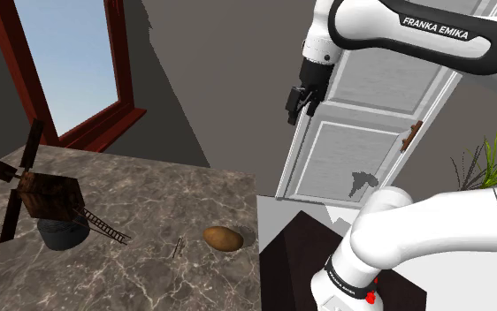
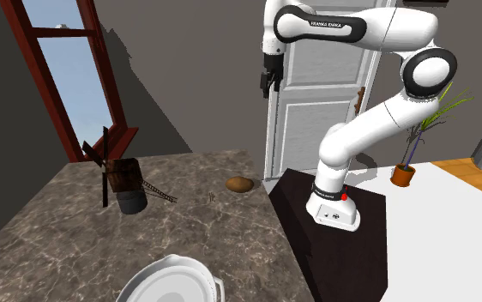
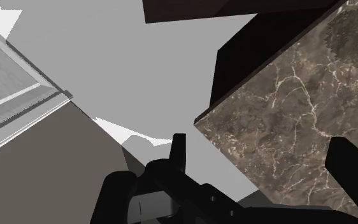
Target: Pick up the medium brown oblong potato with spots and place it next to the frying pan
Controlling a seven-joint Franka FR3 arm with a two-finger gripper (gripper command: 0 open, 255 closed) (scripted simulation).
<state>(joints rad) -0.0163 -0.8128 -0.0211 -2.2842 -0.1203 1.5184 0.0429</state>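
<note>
- Gripper point(image 1: 301, 112): my all-black two-finger gripper hangs high in the air in front of a white panelled door point(image 1: 353, 132), well apart from the worktop. In the wrist view its fingers point(image 3: 179, 153) are spread wide, with nothing between them.
- Potato point(image 1: 223, 238): a brown oblong potato lying on its side on the dark, pale-veined stone-look worktop point(image 1: 149, 199). It sits near the edge closest to my stand, with bare surface all round it, well apart from the dark brown windmill model point(image 1: 48, 199).
- Handling (my judgement): firm and stiff, fairly weighty, not fragile. The rounded skin may roll or slip under the pads. Best taken from above, across the short middle, jaws square to the long axis.
- Frying pan point(image 2: 171, 279): a pale round rimmed vessel at the second exterior view's lower edge, which I take for the frying pan. It is well apart from the potato.
- Writing: white lettering point(image 1: 434, 29) reading "FRANKA EMIKA" on the dark band of my arm point(image 1: 370, 22). Nothing else is legible.
</note>
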